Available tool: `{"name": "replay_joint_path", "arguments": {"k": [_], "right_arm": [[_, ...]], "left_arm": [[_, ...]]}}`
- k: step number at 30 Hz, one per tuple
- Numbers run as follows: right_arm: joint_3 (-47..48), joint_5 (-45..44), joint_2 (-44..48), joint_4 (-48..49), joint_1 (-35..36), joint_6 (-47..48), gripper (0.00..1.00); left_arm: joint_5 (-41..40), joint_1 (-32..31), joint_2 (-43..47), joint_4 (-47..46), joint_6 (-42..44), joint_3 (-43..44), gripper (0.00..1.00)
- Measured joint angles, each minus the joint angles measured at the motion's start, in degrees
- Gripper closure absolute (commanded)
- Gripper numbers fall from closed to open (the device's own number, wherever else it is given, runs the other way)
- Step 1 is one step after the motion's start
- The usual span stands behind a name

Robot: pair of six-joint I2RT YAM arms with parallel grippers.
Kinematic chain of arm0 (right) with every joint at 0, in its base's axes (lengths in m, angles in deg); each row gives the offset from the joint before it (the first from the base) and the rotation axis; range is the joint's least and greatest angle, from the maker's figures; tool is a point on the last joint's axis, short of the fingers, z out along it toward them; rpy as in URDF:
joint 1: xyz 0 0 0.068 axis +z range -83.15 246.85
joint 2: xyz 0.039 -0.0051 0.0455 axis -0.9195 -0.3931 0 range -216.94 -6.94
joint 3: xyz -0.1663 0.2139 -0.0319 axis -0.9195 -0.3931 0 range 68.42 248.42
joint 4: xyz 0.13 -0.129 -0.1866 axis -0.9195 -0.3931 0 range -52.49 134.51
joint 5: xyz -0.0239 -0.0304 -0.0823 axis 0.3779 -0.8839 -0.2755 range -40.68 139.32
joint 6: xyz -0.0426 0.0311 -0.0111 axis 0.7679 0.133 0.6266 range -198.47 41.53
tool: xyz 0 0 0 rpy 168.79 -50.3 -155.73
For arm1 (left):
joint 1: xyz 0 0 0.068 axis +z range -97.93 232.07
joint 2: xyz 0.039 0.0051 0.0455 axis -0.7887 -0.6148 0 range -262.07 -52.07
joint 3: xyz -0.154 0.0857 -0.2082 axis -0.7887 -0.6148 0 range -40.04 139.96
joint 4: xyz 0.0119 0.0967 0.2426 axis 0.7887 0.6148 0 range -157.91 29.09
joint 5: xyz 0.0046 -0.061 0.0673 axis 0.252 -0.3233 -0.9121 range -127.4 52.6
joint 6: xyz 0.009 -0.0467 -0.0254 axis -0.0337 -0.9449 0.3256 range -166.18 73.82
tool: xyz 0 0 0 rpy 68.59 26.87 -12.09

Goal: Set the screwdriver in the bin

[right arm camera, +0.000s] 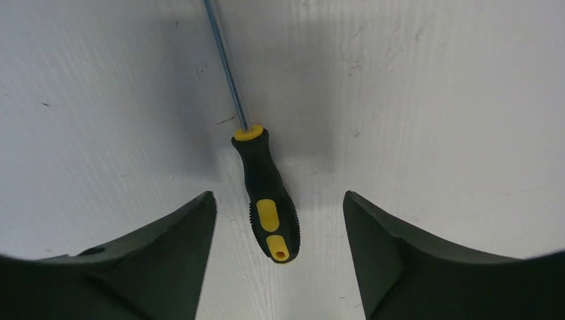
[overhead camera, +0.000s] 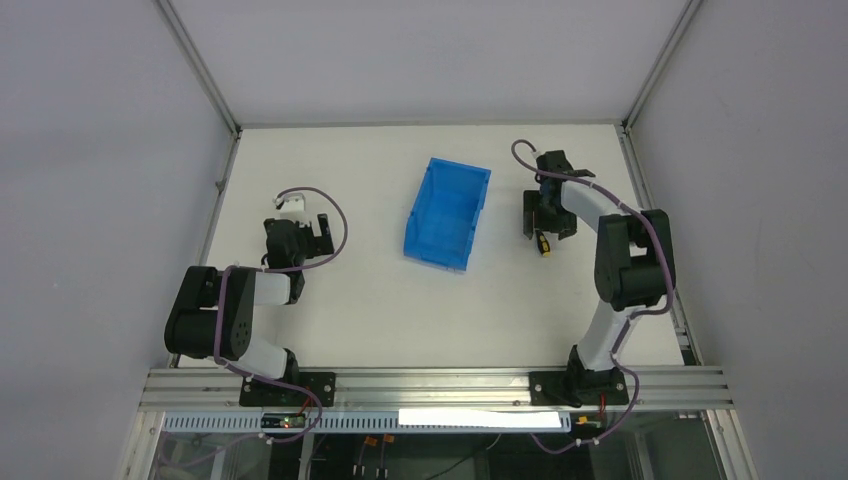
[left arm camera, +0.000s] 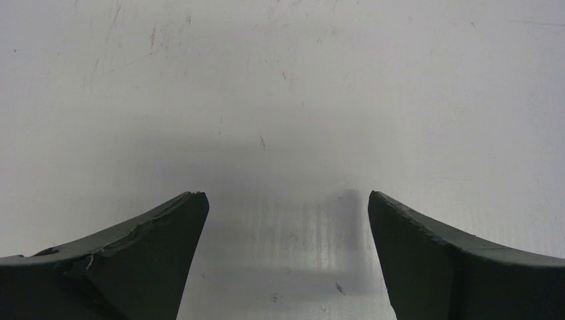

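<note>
Tabletop (overhead camera: 350,300) shows white on every side of the blue bin (overhead camera: 447,213), which sits mid-table. To its right, short of the table's right edge, the screwdriver (right arm camera: 270,200) lies flat between the right gripper (right arm camera: 280,197)'s wide-spread fingers, with a gap on each side. The left gripper (left arm camera: 288,197) hangs spread apart over plain surface, gripping nothing.

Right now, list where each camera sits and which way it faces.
Top external: overhead at the near edge, looking down on table, bin, left arm and right arm.
Left wrist: on the left arm, facing down at the table; open left claw shows.
Right wrist: on the right arm, facing down at the screwdriver inside its open right claw.
Shared: top and right wrist both show the screwdriver.
</note>
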Motion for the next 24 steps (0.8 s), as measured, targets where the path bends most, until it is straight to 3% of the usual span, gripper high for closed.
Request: {"name": "replay_joint_path", "arguments": {"k": [4, 7, 9, 11, 17, 24], "right_arm": [[1.4, 1.7, -5.1, -2.0, 0.0, 1.4, 0.55], [2.9, 3.6, -6.6, -2.4, 0.0, 2.1, 0.83], [3.1, 4.6, -6.8, -2.4, 0.0, 2.1, 0.94], [3.2, 4.9, -6.8, -2.6, 0.0, 2.2, 1.0], [4.2, 5.5, -4.4, -6.7, 0.0, 0.6, 1.0], [13.0, 6.8, 9.0, -12.1, 2.5, -6.1, 1.0]], "left_arm": [[0.0, 0.0, 0.0, 0.0, 0.0, 0.0, 0.0], [0.0, 0.0, 0.0, 0.0, 0.0, 0.0, 0.0], [0.0, 0.0, 0.0, 0.0, 0.0, 0.0, 0.0], [0.0, 0.0, 0.0, 0.0, 0.0, 0.0, 0.0], [0.0, 0.0, 0.0, 0.0, 0.0, 0.0, 0.0], [0.0, 0.0, 0.0, 0.0, 0.0, 0.0, 0.0]]}}
